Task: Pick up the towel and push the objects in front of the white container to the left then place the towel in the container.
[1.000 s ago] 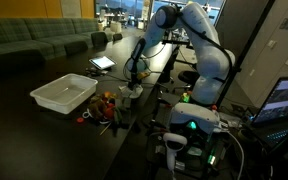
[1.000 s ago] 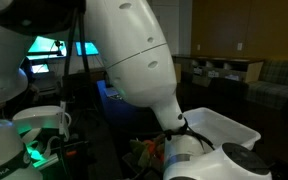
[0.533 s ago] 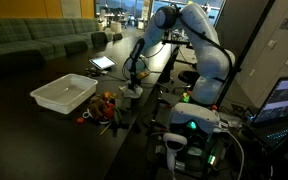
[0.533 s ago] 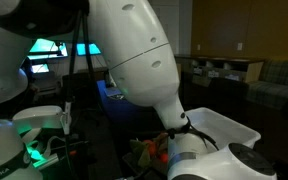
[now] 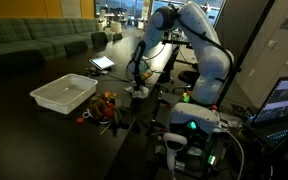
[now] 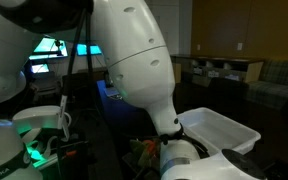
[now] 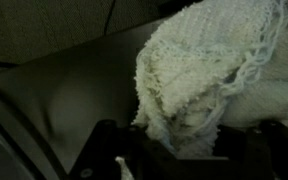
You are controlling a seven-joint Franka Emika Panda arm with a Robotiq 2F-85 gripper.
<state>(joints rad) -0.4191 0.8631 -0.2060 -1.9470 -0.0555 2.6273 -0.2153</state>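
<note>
The towel (image 7: 204, 70) is a cream knitted cloth, bunched up and filling the upper right of the wrist view. Its lower folds are pinched between the dark fingers of my gripper (image 7: 182, 142), which is shut on it. In an exterior view the gripper (image 5: 136, 82) points down at the dark table, with the towel (image 5: 139, 91) as a small white lump under it. The white container (image 5: 64, 93) lies to the left. Several small coloured objects (image 5: 104, 104) are heaped between it and the towel. In an exterior view the robot's body hides the gripper, while the container (image 6: 220, 128) and objects (image 6: 149, 152) show.
A lit tablet (image 5: 102, 63) lies farther back on the table (image 5: 44, 125). A green sofa (image 5: 34, 42) runs behind it. The robot base (image 5: 189, 125) and a laptop (image 5: 284, 98) stand at the right.
The jaws have closed from wide open onto the towel. The arm has barely moved, and the towel now looks gathered up under the gripper.
</note>
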